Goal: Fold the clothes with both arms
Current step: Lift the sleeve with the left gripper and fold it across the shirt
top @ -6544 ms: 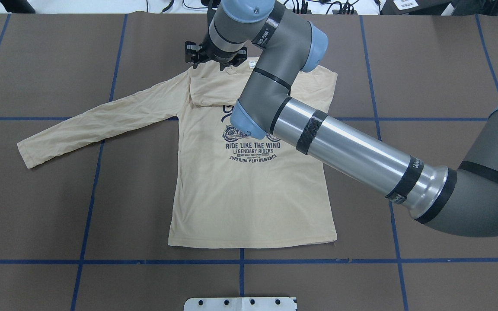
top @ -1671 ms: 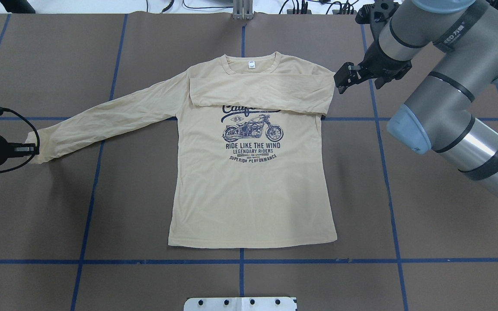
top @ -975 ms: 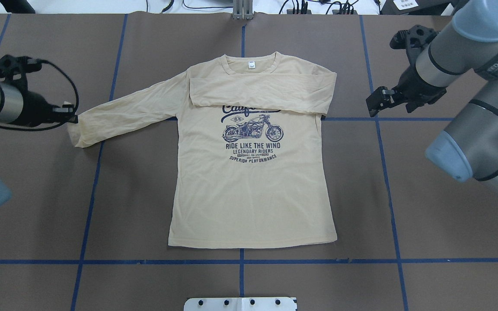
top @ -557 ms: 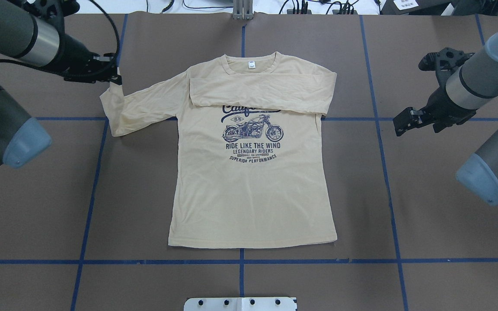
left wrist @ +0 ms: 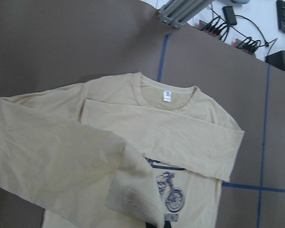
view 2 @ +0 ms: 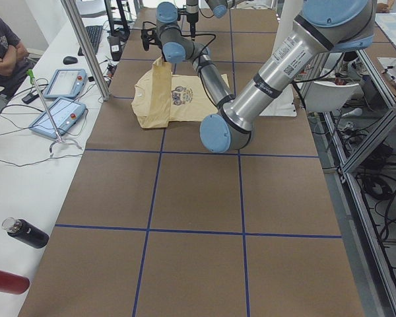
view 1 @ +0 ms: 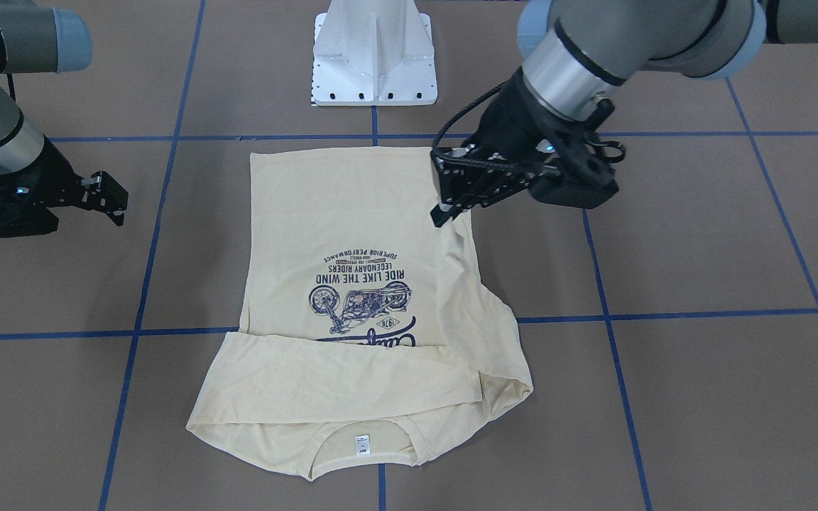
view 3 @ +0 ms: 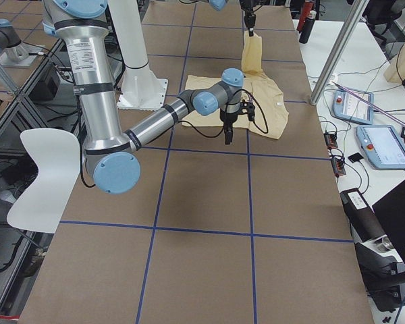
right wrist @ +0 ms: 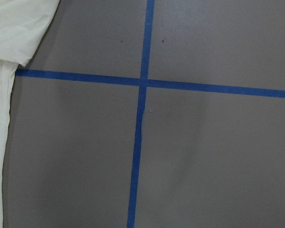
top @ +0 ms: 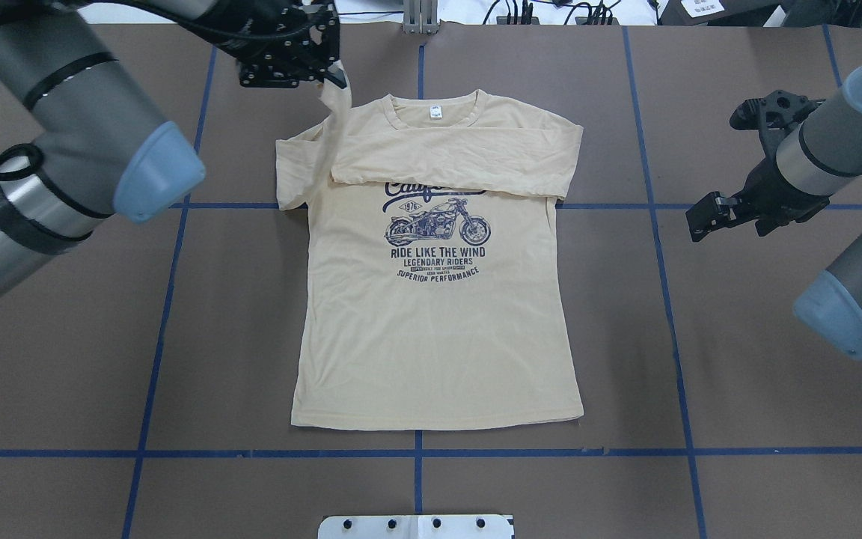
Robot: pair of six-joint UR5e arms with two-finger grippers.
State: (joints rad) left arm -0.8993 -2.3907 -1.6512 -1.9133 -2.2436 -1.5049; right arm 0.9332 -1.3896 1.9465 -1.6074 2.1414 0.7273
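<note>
The cream-yellow shirt (top: 431,337), of thin, lightly creased knit, is laid flat, front up, at the middle of the desk (top: 700,374), collar away from the robot. On the navy print (top: 437,224), a motorcycle is shown over "RIDE LIKE THE WIND", "LEGENDARY RIDERS" and "SUPERIOR PERFORMANCE", with "1976" above. The script word on top is half covered by the right sleeve (top: 461,161), which is folded across the chest. The writing on the small white neck tag (top: 435,112) cannot be read. The matte brown desk is divided into squares by blue tape lines (top: 416,453).

The cuff of the left sleeve (top: 304,168) is pinched in the left claw (view 1: 443,211) and held lifted just beside the collar. 0.6 s earlier it was held well out to the side. The right claw (top: 700,217) is seen spread and empty, near the shirt's right side, much as before.
</note>
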